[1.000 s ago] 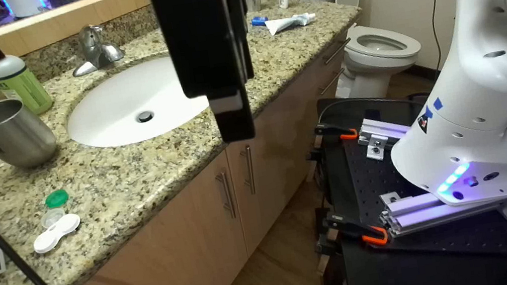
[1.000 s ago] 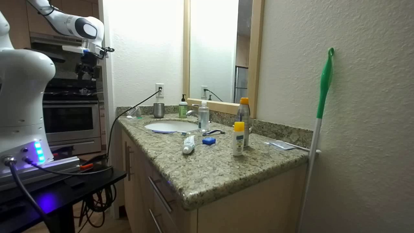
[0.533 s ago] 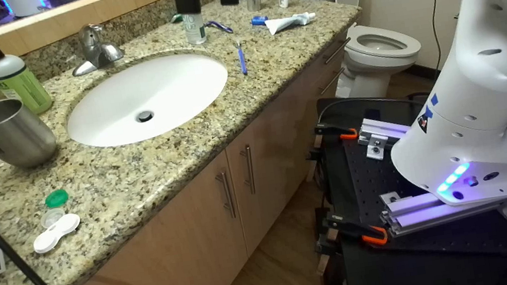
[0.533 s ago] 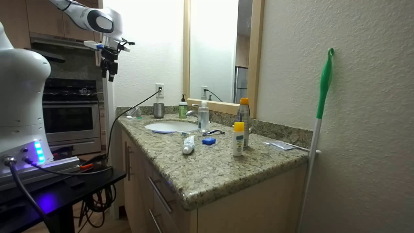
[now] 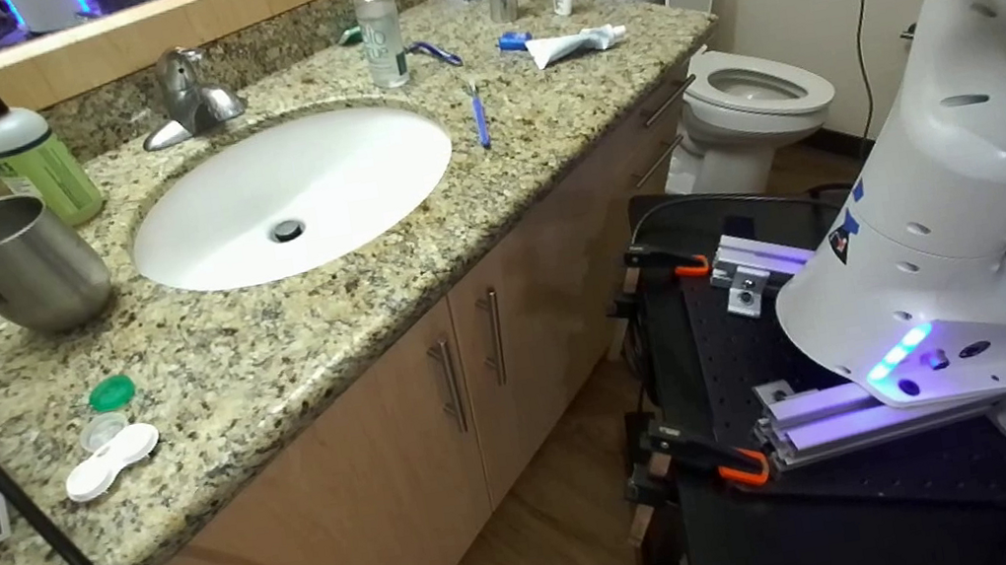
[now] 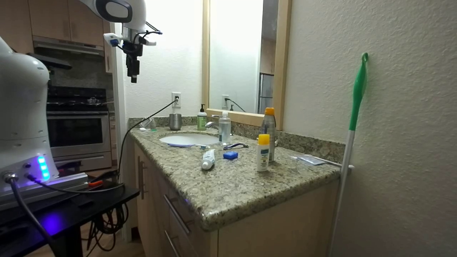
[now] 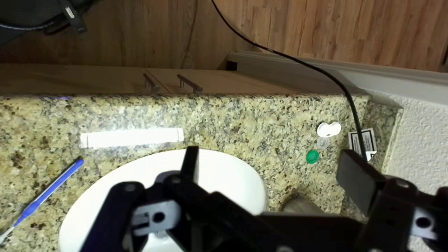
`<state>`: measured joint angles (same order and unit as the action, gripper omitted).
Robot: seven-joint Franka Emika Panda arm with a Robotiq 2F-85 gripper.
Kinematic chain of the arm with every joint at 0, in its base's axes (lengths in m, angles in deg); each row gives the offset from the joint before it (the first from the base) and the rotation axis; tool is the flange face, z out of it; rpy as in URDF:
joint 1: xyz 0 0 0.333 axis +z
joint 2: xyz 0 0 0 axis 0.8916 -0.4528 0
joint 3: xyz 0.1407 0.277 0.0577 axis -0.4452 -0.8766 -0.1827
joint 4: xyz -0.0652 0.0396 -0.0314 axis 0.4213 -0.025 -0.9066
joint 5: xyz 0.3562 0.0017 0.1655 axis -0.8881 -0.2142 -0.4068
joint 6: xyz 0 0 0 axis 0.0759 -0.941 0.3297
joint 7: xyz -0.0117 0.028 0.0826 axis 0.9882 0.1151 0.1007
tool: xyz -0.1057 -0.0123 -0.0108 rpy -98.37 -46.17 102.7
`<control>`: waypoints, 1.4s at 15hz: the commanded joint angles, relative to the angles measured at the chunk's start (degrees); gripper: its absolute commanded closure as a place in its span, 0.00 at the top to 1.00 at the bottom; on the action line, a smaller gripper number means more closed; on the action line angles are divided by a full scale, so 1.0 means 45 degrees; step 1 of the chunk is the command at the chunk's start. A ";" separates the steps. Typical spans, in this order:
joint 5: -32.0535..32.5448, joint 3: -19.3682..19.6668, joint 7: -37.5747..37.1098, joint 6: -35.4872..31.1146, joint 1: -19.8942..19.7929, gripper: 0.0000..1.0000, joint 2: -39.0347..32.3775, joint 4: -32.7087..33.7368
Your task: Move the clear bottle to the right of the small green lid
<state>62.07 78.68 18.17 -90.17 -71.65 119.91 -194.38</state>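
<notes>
Granite counter (image 5: 246, 361) is awaiting a transfer

Nearest in the wrist view, the gripper (image 7: 273, 171) is hanging high, its jaws standing wide apart, holding nothing. Below, the small green lid (image 5: 112, 393) is lying near the steel cup (image 5: 27, 269), whose contents, if any, are hiding. Beyond the sink (image 5: 346, 166), the clear bottle (image 5: 384, 46) is standing upright, its fill unclear. It is likely weighing modestly, flexing under pressure and slipping if damp, so a gentle mid-body hold is looking safest.
</notes>
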 commanded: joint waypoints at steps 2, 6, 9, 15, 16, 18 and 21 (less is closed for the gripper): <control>0.0537 -0.0368 -0.0773 -0.1151 -0.0805 1.00 -0.1484 0.0645; 0.1118 0.0457 -0.1610 -0.3210 -0.1736 1.00 -0.4080 0.2474; 0.1318 0.0765 -0.2847 -0.4010 -0.2241 1.00 -0.5998 0.4322; 0.1837 0.0758 -0.2701 -0.4152 -0.2336 1.00 -0.5879 0.3781; 0.2330 0.0857 -0.3243 -0.5089 -0.2659 1.00 -0.6714 0.4081; 0.2645 0.1318 -0.3814 -0.6228 -0.2975 1.00 -0.7942 0.4624; 0.1902 0.1905 -0.4713 -0.7062 -0.3088 1.00 -0.9824 0.5835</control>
<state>72.86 85.90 0.48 -120.05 -84.79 84.71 -175.07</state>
